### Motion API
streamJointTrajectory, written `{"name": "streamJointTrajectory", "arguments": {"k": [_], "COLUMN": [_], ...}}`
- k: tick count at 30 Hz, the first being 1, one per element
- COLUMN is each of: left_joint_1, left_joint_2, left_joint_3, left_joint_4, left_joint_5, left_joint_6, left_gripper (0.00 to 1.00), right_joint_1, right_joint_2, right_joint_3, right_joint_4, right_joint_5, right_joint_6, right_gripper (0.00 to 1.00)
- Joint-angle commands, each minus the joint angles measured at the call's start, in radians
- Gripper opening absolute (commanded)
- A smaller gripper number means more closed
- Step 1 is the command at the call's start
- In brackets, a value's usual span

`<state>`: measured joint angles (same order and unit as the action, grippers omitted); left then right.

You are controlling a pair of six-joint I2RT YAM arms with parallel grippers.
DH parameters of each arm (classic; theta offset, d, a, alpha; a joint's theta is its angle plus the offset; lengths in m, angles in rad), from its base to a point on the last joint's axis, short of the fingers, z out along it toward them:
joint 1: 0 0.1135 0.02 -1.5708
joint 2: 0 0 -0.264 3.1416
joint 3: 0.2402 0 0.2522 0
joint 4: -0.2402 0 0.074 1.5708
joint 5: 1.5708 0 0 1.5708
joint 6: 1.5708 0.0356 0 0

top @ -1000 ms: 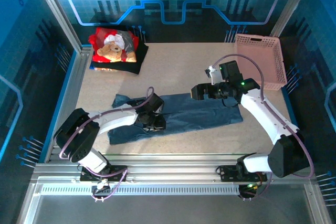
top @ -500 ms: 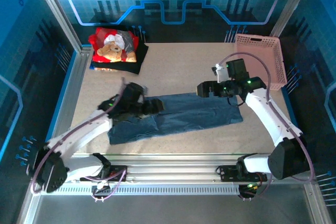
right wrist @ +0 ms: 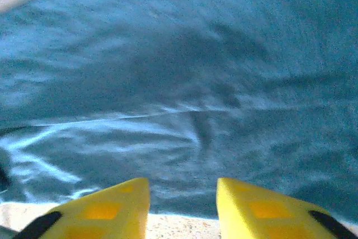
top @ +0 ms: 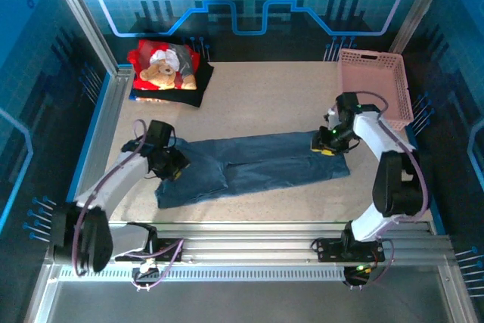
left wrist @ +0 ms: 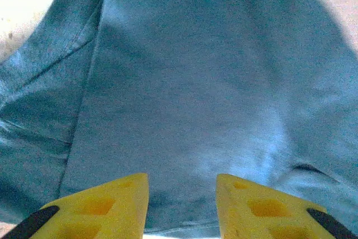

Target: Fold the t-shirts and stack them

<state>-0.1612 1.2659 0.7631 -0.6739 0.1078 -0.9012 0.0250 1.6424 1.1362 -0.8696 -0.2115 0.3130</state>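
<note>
The speckled beige table (top: 265, 88) carries a plain slate-blue cloth t-shirt (top: 265, 160), laid out flat in a long band from left to right across the middle, its left end wider and creased.

Off the blue shirt's right end, toward the far corner, stands a pink plastic lattice basket (top: 376, 54), near the shirt but apart from it. Well beyond the blue shirt's left end, at the far left corner, a black t-shirt (top: 181, 98) lies folded, and on top of it a red t-shirt with a teddy-bear print (top: 144, 58).

The left gripper (left wrist: 182, 186) is above the blue shirt's left end, its yellow fingers (left wrist: 112, 200) standing apart, with cloth showing in the gap. The right gripper (right wrist: 183, 188) is at the shirt's right end by its edge, its fingers likewise apart over the cloth. Neither pair actually bites the fabric.
</note>
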Motion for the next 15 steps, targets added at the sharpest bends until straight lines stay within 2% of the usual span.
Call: {"name": "streamJointTrajectory", "arguments": {"k": [1,7,10,15], "left_joint_1": [-0.029,-0.051,-0.06,-0.095], "left_joint_2": [0.122,0.399,0.498,0.746], "left_joint_3": [0.007,0.118,0.201,0.495], "left_joint_4": [0.09,0.14,0.146,0.093], "left_joint_5": [-0.03,-0.072,-0.104,-0.086], "left_joint_6": [-0.012,0.06,0.111,0.211], "left_gripper": [0.29,0.18,0.18,0.16], "right_joint_1": [0.027,0.159,0.232,0.332], "right_joint_2": [0.064,0.213,0.222,0.197], "right_joint_3": [-0.013,0.015,0.001,-0.049], "right_joint_4": [-0.004,-0.06,-0.095,-0.099], "right_joint_5": [0.096,0.284,0.318,0.299], "right_joint_6": [0.061,0.1,0.142,0.216], "right_gripper": [0.3,0.23,0.23,0.22]}}
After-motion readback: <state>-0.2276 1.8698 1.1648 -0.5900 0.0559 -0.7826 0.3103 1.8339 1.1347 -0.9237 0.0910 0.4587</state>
